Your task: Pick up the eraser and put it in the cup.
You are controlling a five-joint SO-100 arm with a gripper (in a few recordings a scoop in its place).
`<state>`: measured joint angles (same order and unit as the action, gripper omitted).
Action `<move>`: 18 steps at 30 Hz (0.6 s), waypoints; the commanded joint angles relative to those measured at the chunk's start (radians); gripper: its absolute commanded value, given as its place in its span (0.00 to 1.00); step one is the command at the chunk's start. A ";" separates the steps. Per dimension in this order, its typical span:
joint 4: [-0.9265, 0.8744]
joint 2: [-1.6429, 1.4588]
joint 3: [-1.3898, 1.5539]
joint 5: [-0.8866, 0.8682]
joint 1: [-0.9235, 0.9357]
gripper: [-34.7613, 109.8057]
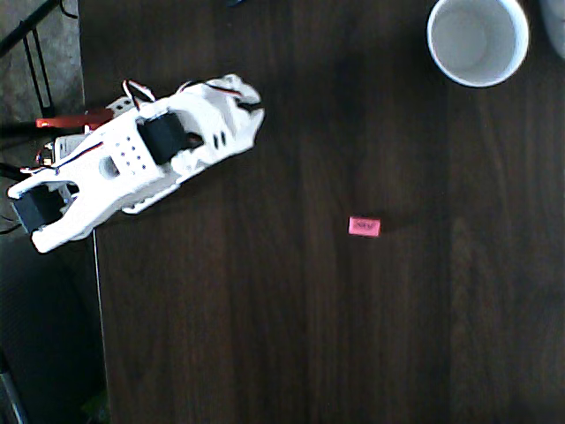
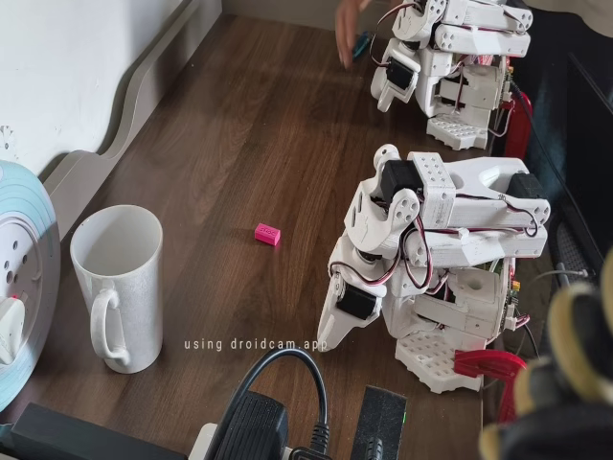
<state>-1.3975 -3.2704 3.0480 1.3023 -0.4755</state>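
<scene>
Folded white arm, nothing grasped, start of the pick

Dark wooden table (image 1: 265, 336) carrying white plastic two-finger gripper (image 2: 332, 321) tucked low, seemingly pressed together and empty; round white ceramic cup (image 1: 478, 39) standing upright, mouth free for dropping; tiny pink-red rectangular eraser (image 1: 364, 226) lying flat between both, well apart from each

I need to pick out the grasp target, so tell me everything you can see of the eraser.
The eraser is a tiny pink-red rectangular block with faint dark print on its upper face. It lies flat on the dark wooden table, alone, with nothing touching it. In the overhead view it sits lower left of the cup, well apart from it; in the fixed view it lies between the cup and the folded white arm. Its material cannot be told.
</scene>
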 commanded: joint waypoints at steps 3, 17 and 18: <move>-0.046 -0.021 0.009 0.072 -0.040 0.24; -0.086 -0.021 -0.052 0.127 0.066 0.30; -0.086 -0.018 -0.072 0.115 0.069 0.30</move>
<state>-1.3975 -3.2704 3.0204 1.4266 -0.4126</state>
